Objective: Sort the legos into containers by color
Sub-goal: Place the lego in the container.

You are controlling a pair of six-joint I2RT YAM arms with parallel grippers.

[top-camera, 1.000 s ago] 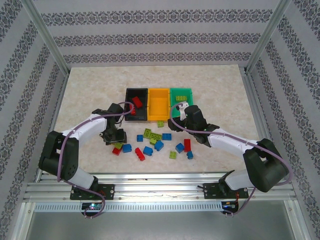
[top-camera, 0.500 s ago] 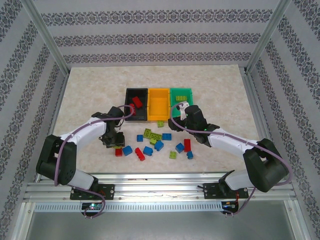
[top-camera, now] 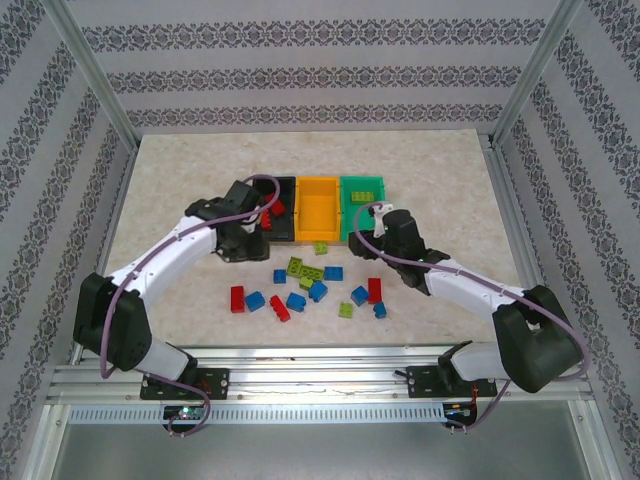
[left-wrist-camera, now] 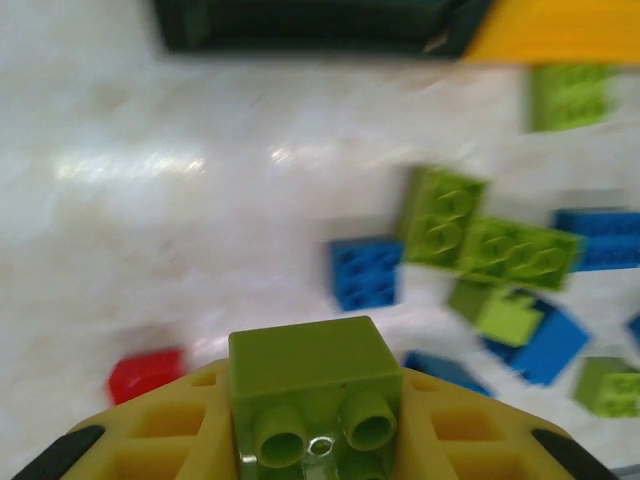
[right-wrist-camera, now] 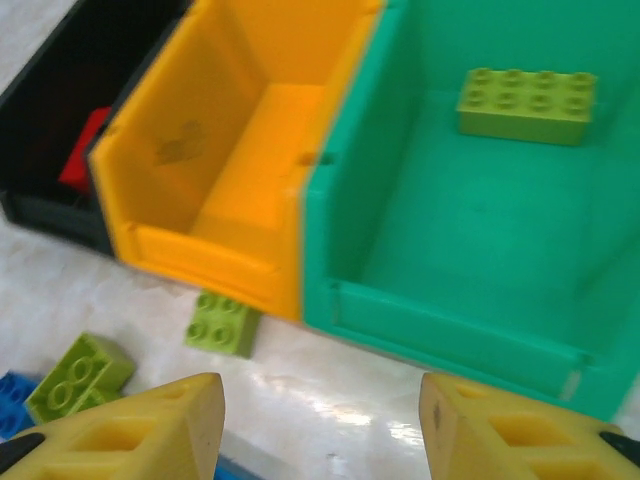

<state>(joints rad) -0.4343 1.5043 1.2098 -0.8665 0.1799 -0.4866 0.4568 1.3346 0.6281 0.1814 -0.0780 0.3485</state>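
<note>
- We see the marbled table holding, in a touching row at its middle, the black bin on the left, the orange-yellow bin in the centre and the green bin on the right
- Our left gripper sits at the black bin's near left corner, its jaws clamped on a lime brick whose studs face the wrist camera
- Our right gripper hangs over the table just before the green bin's near wall, fingers apart with nothing between them
- The loose legos lie scattered on the table in front of the bins, between the two arms, in blue, red and lime
- In the green bin we find a long lime brick lying flat, and in the black bin red bricks
- A small lime one lies just beside the orange-yellow bin's near wall
</note>
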